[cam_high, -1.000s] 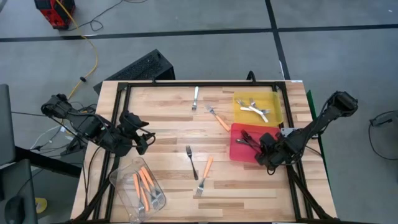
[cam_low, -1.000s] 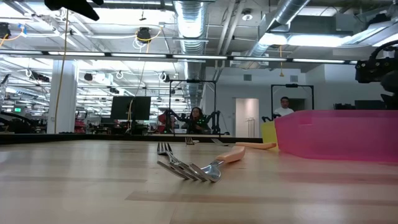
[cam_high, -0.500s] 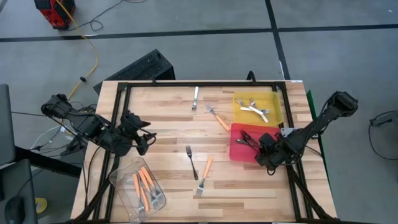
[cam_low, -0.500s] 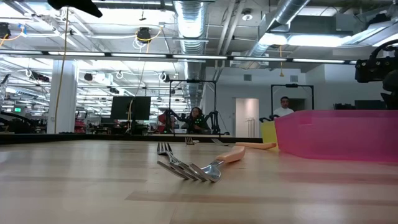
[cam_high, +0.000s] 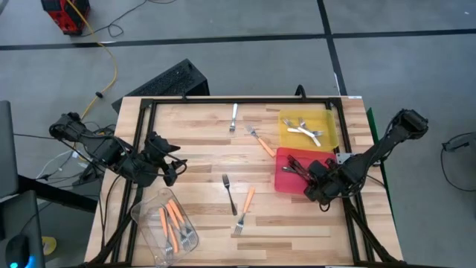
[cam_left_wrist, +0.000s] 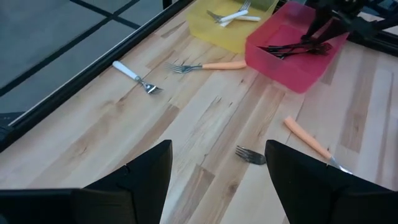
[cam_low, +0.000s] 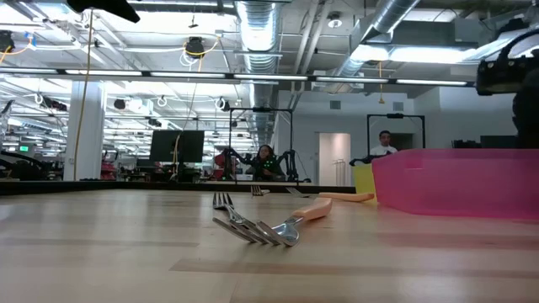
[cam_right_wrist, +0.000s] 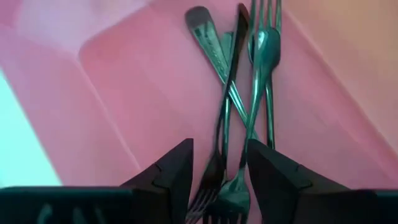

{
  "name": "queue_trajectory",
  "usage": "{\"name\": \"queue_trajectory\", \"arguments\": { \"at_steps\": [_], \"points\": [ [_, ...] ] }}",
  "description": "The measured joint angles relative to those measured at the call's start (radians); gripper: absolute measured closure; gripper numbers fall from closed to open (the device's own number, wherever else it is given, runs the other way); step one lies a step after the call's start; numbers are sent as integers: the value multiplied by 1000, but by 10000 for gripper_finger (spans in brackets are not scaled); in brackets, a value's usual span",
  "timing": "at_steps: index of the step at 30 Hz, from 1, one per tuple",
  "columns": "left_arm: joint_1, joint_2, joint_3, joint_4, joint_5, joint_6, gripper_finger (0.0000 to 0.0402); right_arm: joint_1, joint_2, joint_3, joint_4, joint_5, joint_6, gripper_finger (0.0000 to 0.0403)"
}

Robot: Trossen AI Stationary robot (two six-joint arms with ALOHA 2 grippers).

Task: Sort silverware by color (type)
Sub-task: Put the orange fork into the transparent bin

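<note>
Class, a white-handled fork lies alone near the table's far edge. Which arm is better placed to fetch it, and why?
Probably the left. Its tool hangs open and empty above bare wood, and its wrist view has the white-handled fork in sight. The right tool is low inside the red tray over the dark forks.

My right jaws hang low over the red tray (cam_high: 286, 181), its walls and the crossed dark forks (cam_right_wrist: 239, 106) crowding them. Bare worktop (cam_high: 197, 160) lies open ahead of my left jaws; farther on, a black fork (cam_high: 229, 193) and orange-handled fork (cam_high: 245, 209) lie off to the right.
</note>
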State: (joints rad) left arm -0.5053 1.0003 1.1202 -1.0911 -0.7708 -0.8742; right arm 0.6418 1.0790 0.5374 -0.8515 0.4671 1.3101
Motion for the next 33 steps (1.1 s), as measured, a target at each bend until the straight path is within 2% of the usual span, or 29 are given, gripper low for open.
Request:
{"name": "queue_trajectory", "arguments": {
  "at_steps": [7,12,16,20,26,33],
  "points": [
    [0,0,-77,39,32,2,159,0,0,43,15,9,-34,234],
    [0,0,-143,170,83,46,159,-10,0,83,116,10,-136,234],
    [0,1,-163,300,135,137,159,-36,0,124,255,46,-268,234],
    [0,6,-163,405,149,246,159,-78,16,144,480,92,-438,234],
    [0,8,-163,480,191,318,159,-120,128,207,703,63,-695,234],
    [0,8,-163,482,227,318,159,-128,347,355,736,-1,-968,234]
  ]
}}
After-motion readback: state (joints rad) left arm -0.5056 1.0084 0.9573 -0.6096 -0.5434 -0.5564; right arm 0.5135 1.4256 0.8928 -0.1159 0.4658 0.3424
